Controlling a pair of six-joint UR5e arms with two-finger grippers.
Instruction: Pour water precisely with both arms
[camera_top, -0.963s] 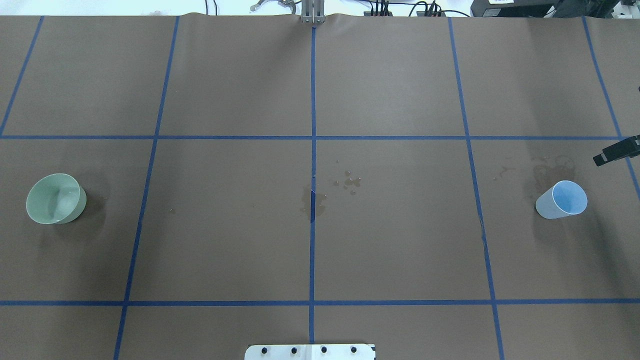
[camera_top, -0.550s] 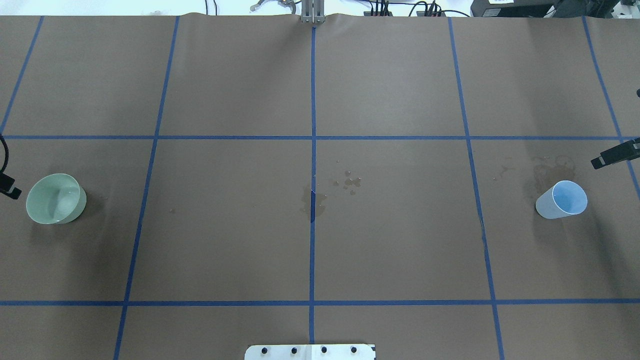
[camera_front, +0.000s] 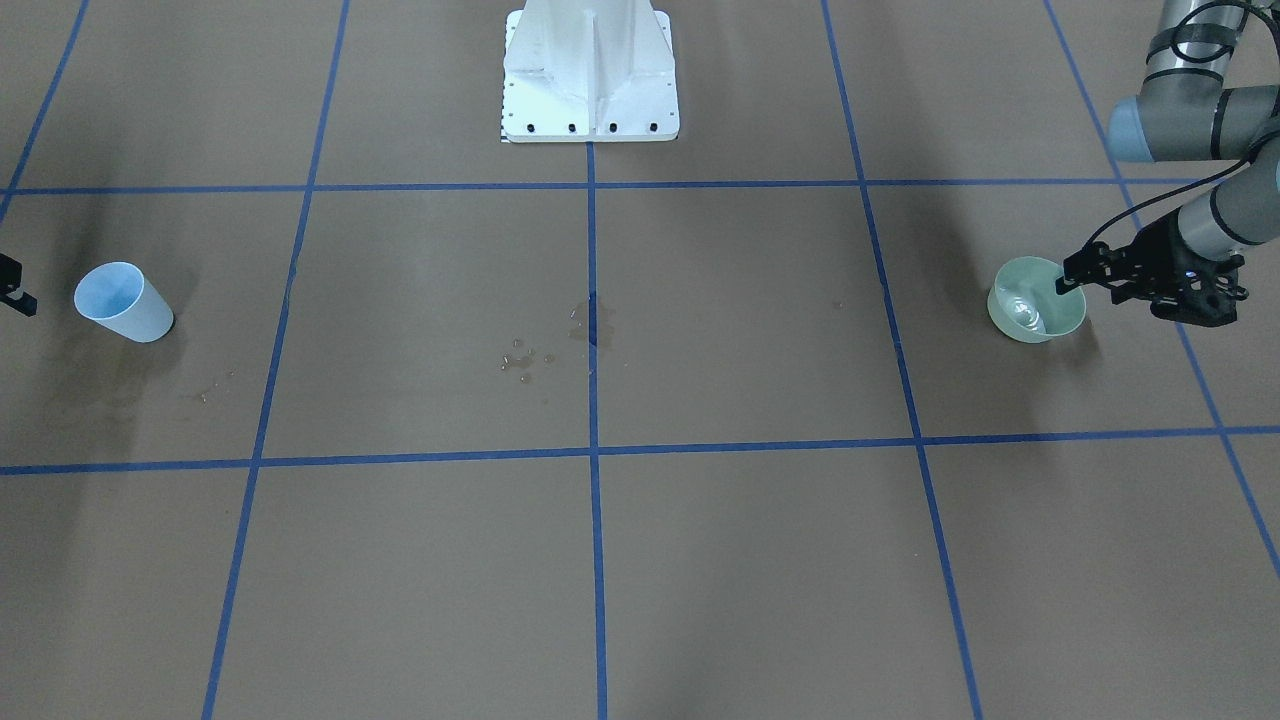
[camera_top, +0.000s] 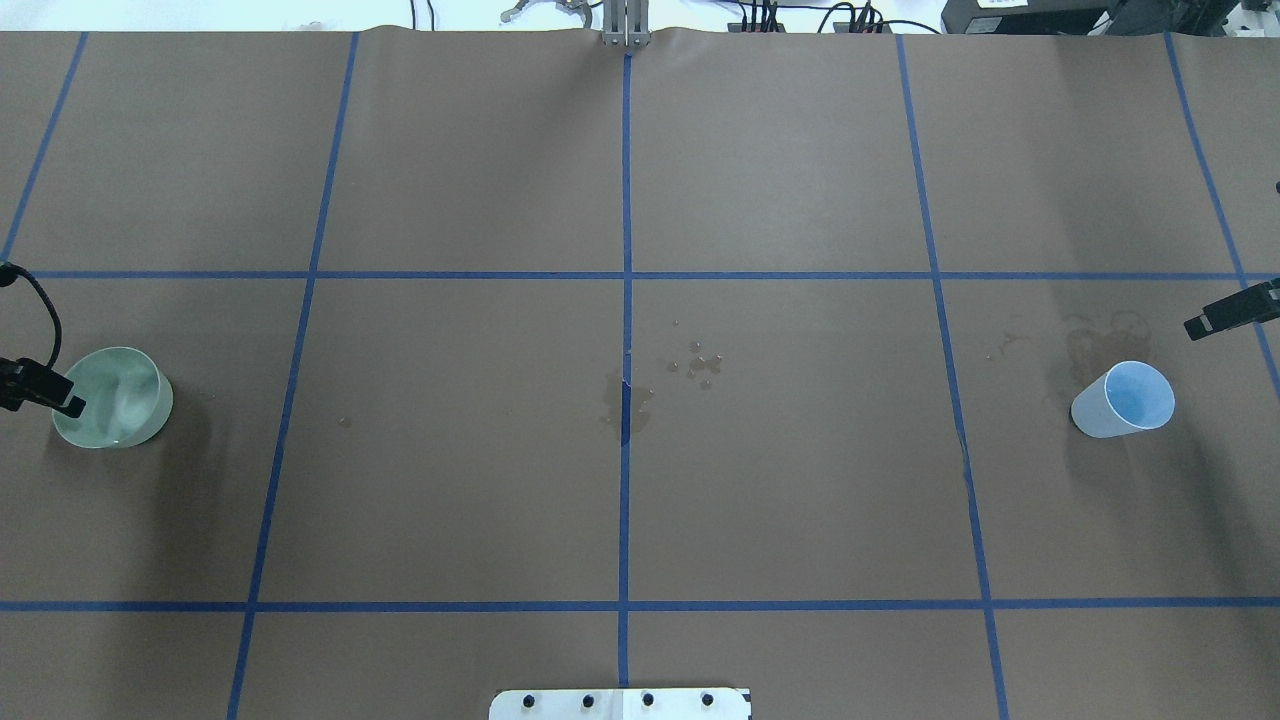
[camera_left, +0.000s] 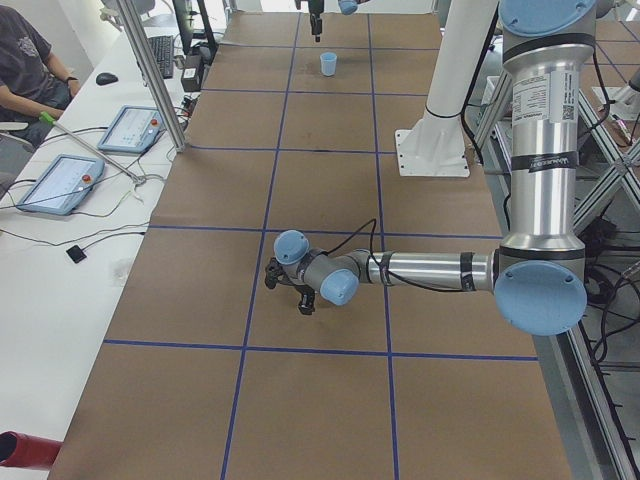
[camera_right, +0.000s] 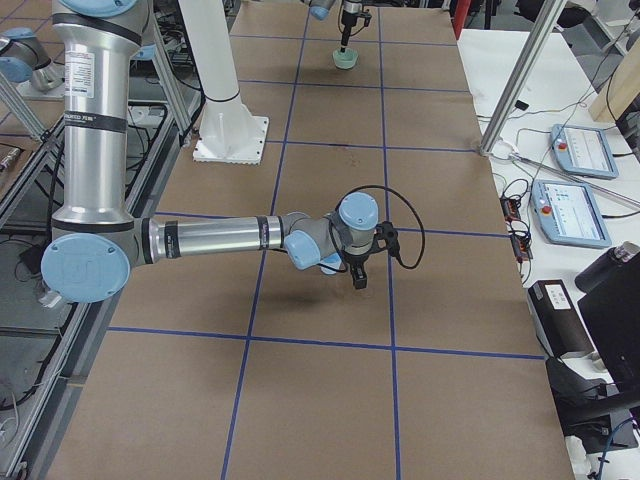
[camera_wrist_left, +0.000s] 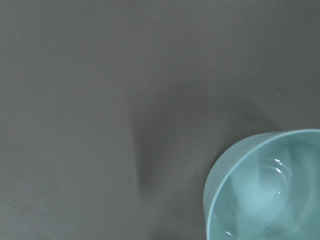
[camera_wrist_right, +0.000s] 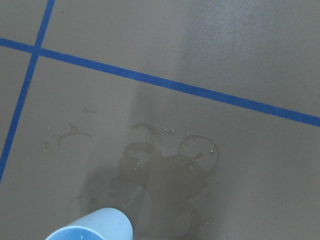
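Left arm (camera_front: 1195, 225) hangs at the rim of the green bowl (camera_top: 125, 410) holding the water (camera_wrist_left: 272, 175), right arm (camera_right: 200, 238) near the blue cup (camera_top: 1125, 402), jaws open on both, and I reckon a clumsy rim nudge could slop water onto the table (camera_top: 800, 480).

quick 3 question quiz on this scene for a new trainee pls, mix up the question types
1. True or false: the blue cup lies on its side.
2. The left gripper is at: A) the green bowl B) the blue cup C) the table's centre
3. Fill in: the green bowl holds ____.
Key: 1 false, it stands upright; 2 A; 3 water
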